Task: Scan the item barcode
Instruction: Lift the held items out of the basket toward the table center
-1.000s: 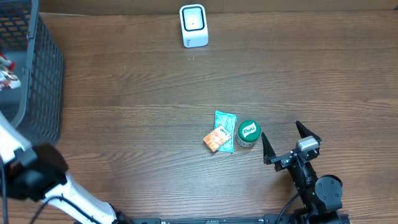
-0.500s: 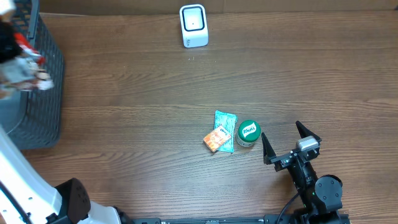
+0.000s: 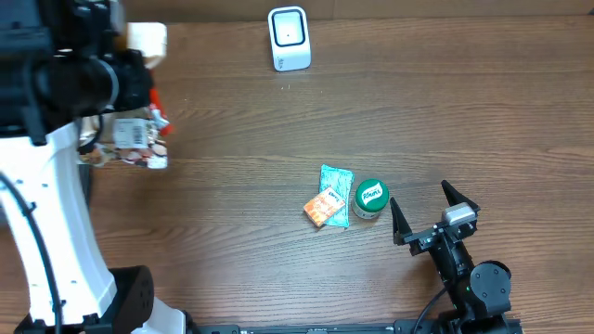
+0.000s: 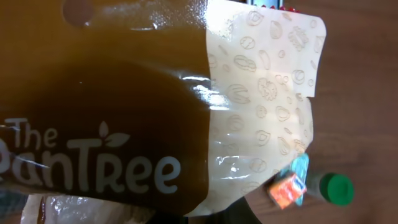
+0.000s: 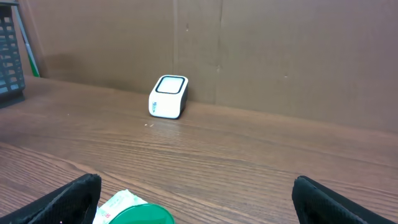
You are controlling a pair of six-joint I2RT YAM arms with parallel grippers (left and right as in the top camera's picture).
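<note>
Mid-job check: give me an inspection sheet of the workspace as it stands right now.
Surface: brown wood-grain table, no spills seen.
Job's things: brown-and-cream printed snack bag held up at far left; white box-shaped barcode scanner at the far edge, apart from it.
Clutter: teal foil packet, small orange carton and green-lidded jar, clustered mid-table.
Claws: left claw shut on the snack bag, fingers hidden; right claw open, empty, beside the jar.
Cables: black cables run along each arm.
Surroundings: brown board wall; dark mesh basket at left.
</note>
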